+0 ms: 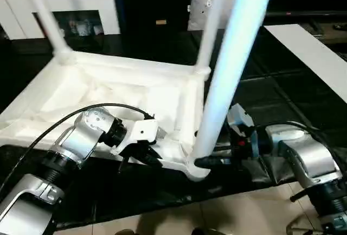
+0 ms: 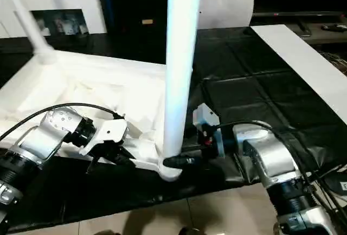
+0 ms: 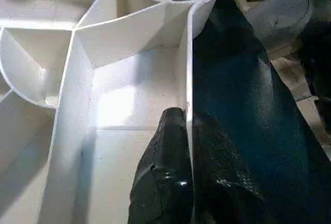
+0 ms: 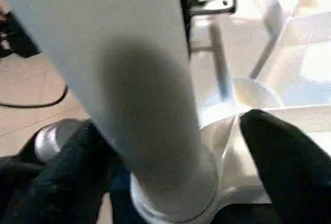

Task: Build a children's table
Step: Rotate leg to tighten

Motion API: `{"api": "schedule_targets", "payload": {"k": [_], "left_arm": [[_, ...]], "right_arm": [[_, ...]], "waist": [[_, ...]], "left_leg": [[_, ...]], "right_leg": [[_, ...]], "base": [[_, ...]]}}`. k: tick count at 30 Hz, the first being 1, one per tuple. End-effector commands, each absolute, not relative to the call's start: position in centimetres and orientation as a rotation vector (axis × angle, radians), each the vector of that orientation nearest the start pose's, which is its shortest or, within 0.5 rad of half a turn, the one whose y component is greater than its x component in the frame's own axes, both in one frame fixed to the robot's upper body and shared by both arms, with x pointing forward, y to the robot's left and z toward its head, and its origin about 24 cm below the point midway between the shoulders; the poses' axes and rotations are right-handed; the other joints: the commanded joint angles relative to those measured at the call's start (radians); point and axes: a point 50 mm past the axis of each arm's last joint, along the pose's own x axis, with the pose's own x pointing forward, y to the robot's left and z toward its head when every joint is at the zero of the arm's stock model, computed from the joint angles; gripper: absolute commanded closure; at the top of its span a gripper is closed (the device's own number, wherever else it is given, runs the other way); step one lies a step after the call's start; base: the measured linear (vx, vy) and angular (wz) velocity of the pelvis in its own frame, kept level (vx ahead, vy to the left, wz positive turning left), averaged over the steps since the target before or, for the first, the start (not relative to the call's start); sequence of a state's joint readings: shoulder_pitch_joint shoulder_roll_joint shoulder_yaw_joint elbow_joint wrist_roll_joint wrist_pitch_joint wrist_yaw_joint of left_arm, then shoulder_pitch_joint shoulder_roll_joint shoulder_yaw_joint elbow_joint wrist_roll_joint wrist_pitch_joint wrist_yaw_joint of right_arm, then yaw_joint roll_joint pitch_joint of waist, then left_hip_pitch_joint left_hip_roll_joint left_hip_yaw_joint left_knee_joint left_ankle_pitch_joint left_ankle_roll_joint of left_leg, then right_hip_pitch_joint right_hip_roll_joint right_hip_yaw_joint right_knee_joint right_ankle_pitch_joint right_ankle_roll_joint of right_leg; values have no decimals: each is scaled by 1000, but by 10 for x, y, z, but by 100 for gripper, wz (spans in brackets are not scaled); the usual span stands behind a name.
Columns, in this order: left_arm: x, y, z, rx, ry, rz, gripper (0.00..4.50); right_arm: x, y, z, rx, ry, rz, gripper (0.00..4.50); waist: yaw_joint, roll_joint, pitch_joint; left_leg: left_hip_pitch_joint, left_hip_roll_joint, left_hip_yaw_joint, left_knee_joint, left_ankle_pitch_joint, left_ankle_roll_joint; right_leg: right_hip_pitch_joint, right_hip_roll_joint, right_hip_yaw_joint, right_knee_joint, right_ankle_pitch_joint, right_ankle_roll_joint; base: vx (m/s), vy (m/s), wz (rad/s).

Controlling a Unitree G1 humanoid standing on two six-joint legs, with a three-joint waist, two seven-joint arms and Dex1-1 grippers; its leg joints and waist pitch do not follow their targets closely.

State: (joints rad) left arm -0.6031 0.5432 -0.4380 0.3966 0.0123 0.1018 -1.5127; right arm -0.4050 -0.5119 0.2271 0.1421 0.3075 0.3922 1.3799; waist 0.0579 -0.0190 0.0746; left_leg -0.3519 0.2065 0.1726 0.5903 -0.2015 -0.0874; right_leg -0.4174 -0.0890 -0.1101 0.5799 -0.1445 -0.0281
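Observation:
The white tabletop [image 1: 108, 91] lies upside down on the black table. Legs stand in three of its corner sockets: far left [image 1: 43, 18], far right [image 1: 209, 29] and near right [image 1: 227, 72]. My left gripper [image 1: 142, 156] is shut on the tabletop's near rim [image 3: 189, 79], with one finger [image 3: 165, 172] inside the wall and the other outside. My right gripper [image 1: 209, 162] is open around the base of the near right leg [image 4: 150, 105]. One of its fingers [image 4: 67, 177] touches the leg, and the other [image 4: 282, 157] stands a little apart over the rim.
A grey-white pillow-like bag [image 1: 203, 4] leans at the back. A flat white board strip [image 1: 314, 56] lies at the right of the black table cover [image 1: 271, 94]. A white cabinet [image 1: 65, 1] stands behind, and tiled floor [image 1: 227, 213] lies past the near edge.

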Motion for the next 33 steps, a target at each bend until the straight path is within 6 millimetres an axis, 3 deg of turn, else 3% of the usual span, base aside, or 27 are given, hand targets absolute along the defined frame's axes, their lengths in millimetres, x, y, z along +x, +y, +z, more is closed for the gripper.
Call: {"api": "schedule_targets", "payload": {"k": [1,2,4,13,16,17,23,25,28,29,33], "left_arm": [[298,141,83,663,551,-1723,450],[299,141,83,666,551,-1713,450],[300,142,83,666,551,-1712,450],[301,142,82,661,550,-1705,450],[301,142,82,658,549,-1703,450],[301,142,82,654,550,-1703,450],[302,136,81,551,557,-1635,450],[304,129,80,502,563,-1575,450],[309,117,78,453,556,-1477,450],[312,110,77,420,548,-1421,450],[320,89,76,341,532,-1267,450]], "right_arm": [[273,-149,86,-112,405,1563,73],[273,-150,85,-109,414,1573,102],[273,-150,85,-106,417,1576,102],[272,-148,84,-94,427,1603,194],[271,-147,83,-89,431,1608,201],[271,-146,82,-87,432,1608,226],[267,-136,83,0,412,1556,243],[268,-127,79,10,375,1460,244],[275,-113,71,8,370,1301,245],[280,-105,68,21,365,1206,246],[294,-88,66,68,356,945,252]], "waist": [[-5,-5,-71],[-4,-4,-71],[-4,-3,-70],[-3,-6,-71],[-3,-6,-71],[-2,-5,-72],[-1,-4,-68],[-6,-3,-64],[-15,0,-57],[-27,-3,-57],[-58,-5,-57]], "left_leg": [[0,27,3,-66,-128,72],[0,27,3,-66,-128,73],[0,26,2,-66,-128,71],[-1,26,2,-65,-123,70],[0,27,3,-64,-116,71],[0,27,3,-64,-113,73],[1,26,3,-66,-130,63],[2,25,1,-68,-154,51],[3,18,-3,-70,-196,24],[-3,16,-6,-70,-199,13],[-3,10,-9,-67,-213,9]], "right_leg": [[67,-55,59,-55,-286,-199],[67,-55,58,-56,-290,-198],[67,-56,58,-57,-296,-196],[67,-54,57,-56,-295,-194],[66,-54,58,-54,-282,-199],[66,-54,58,-53,-275,-201],[66,-54,57,-58,-313,-191],[63,-54,56,-64,-356,-179],[61,-55,50,-81,-486,-125],[63,-54,47,-83,-512,-110],[59,-53,40,-95,-555,-84]], "base": [[0,0,0],[0,0,0],[0,0,0],[0,0,0],[0,0,0],[0,0,0],[0,0,0],[0,0,0],[0,0,0],[0,0,0],[0,0,0]]}}
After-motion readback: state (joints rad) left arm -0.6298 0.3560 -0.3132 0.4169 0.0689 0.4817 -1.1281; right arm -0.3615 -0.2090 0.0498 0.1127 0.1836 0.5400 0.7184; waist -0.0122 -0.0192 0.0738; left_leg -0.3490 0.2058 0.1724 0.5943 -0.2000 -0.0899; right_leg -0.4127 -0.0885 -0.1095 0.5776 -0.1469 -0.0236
